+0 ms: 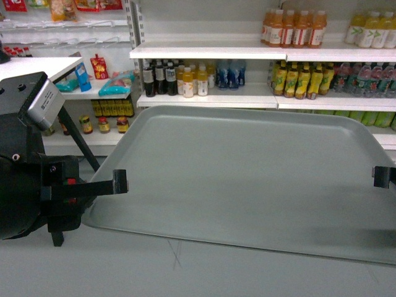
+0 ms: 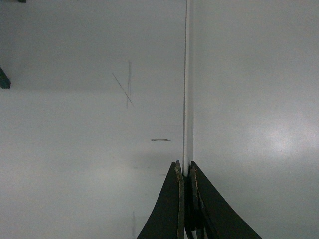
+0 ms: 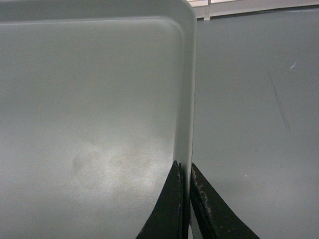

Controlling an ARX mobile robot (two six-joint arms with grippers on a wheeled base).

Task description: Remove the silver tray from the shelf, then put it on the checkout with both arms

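My left fingers [image 2: 185, 172] pinched one side rim of the silver tray [image 1: 247, 173]. My right fingers [image 3: 184, 172] pinched the other side. The tray was held over the grey floor.

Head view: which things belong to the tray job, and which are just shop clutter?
Job: silver tray, left gripper and right gripper each clamping a side rim, checkout off to the left.

Clutter: drink bottles, juice bottles, snack packets, jars.
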